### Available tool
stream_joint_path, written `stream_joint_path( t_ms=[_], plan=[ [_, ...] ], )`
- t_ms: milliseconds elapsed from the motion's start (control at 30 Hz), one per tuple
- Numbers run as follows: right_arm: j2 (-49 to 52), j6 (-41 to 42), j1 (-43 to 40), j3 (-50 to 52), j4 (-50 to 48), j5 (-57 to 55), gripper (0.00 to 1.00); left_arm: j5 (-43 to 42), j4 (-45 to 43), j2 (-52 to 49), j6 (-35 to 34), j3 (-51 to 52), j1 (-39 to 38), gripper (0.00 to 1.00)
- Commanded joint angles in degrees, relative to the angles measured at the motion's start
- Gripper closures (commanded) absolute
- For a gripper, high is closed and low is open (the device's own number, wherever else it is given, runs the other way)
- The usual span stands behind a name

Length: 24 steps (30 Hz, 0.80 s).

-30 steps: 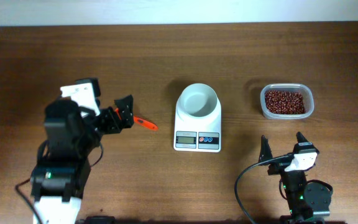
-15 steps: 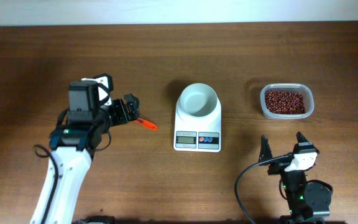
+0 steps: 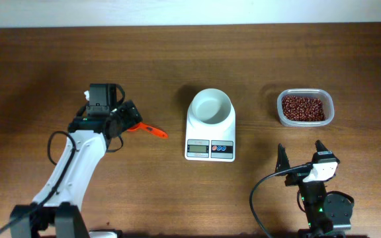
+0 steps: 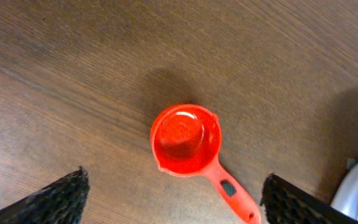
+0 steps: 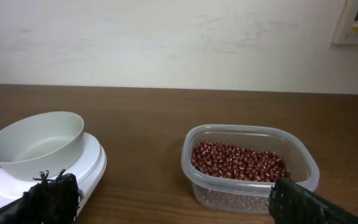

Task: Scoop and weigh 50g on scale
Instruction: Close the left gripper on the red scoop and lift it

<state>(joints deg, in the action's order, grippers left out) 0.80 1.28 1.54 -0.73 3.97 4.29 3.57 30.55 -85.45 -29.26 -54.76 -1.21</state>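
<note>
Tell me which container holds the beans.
The clear tub right of the scale; the white bowl and red scoop are empty.

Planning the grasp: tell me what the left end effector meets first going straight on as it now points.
Probably the red scoop, its cup centred ahead of the left end effector; depth is unclear, the table lies beneath it.

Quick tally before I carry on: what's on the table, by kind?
scoop: 1
scale: 1
bowl: 1
tub of beans: 1
Total: 4
</note>
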Motion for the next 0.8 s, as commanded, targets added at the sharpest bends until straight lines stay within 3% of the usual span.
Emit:
stream_joint_path(
  t_ms=[0,67,133,467,700,767],
  plan=[
    [-0.6,0.3,0.3,0.4,0.1,-0.5,0.01,1.7,-1.6,-3.1,-2.3,-1.3,-0.2,0.15],
    [-0.6,0.3,0.3,0.4,0.1,-0.5,0.01,3.4,-1.8,-4.5,-6.5,-1.3,-0.2,0.23],
    [-0.6,0.3,0.3,0.4,0.1,-0.5,0.01,4.0,-2.1,-5.7,-9.0,-1.3,-0.2,0.25],
    [-0.6,0.3,0.3,0.4,0.1,-0.5,0.01,3.7,-4.4,-9.4,-14.1,-1.3,-0.2,0.44],
    [-0.6,0.3,0.3,0.4,0.1,-0.5,0.01,0.3,-7.0,-13.4,-15.1,-1.3,-0.2,0.49],
    [-0.6,0.3,0.3,0.4,0.1,-0.5,0.01,-1.0,-8.0,-14.4,-15.1,-1.3,-0.2,0.59]
  ],
)
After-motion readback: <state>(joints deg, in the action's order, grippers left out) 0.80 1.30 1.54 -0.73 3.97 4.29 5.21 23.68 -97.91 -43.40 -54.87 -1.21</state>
